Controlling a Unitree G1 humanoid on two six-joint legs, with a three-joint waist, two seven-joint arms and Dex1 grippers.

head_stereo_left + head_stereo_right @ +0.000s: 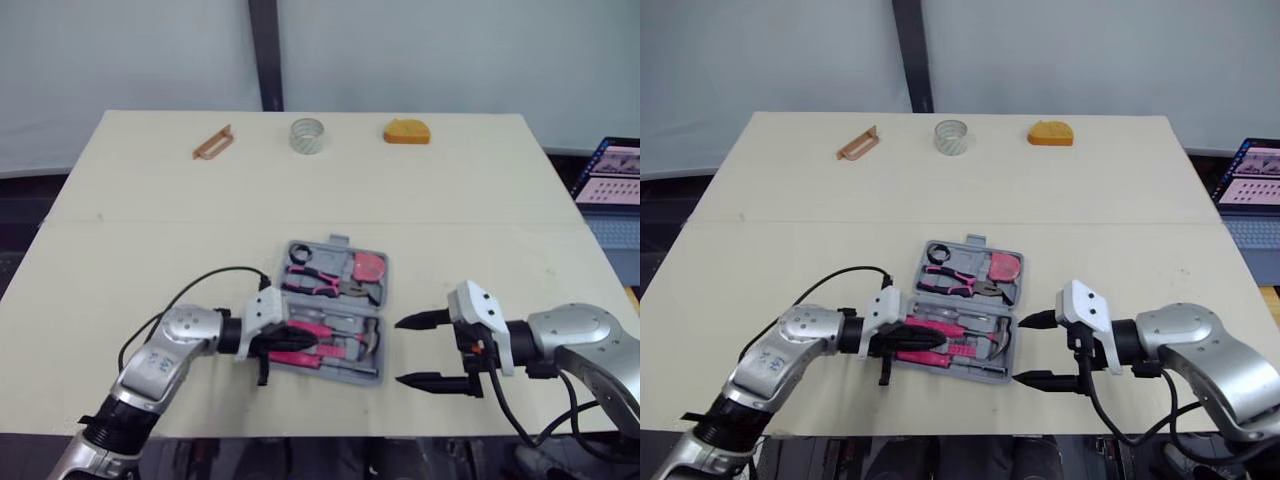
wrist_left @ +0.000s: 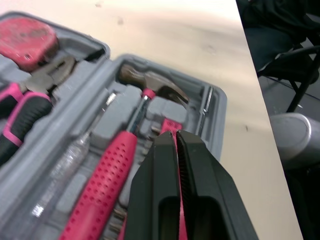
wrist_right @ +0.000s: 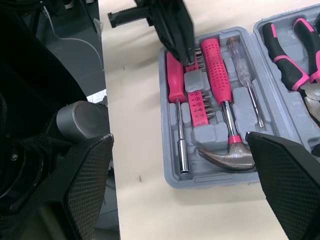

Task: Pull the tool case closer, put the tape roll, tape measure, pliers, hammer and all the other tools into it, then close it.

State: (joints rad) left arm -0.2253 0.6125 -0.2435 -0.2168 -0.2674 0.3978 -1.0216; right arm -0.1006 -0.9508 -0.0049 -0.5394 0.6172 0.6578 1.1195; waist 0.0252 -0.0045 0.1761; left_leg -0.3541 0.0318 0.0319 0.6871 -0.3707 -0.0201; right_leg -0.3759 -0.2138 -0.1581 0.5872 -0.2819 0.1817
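The open tool case (image 1: 360, 375) lies on the surface (image 1: 150, 220) near its front edge, midway between your two arms. Your left claw (image 1: 305, 345) reaches over the near half of the case, its fingers (image 2: 150, 190) pressed together. A thin pink sliver shows in the slit between them, and you cannot tell whether anything is gripped. Its tip sits at the end of the pink bit holder (image 3: 198, 107), between the pink-handled screwdriver (image 3: 175, 80) and the pink-handled hammer (image 3: 220, 70). A clear-handled screwdriver (image 3: 242, 70) lies in the slot beside the hammer. The far half of the case holds the pliers (image 1: 312, 280), with pink and black handles, and a red block (image 1: 368, 266). Your right claw (image 1: 401, 351) hovers over the surface just right of the case, fingers spread wide apart and pointing at its side wall, holding nothing. Along the far edge of the surface, well apart from the case, lie a slim copper-coloured tool (image 1: 212, 142), the clear tape roll (image 1: 307, 135) and a yellow thing shaped like a slice of bread. A laptop (image 1: 610, 175) stands beyond the right edge of the surface.
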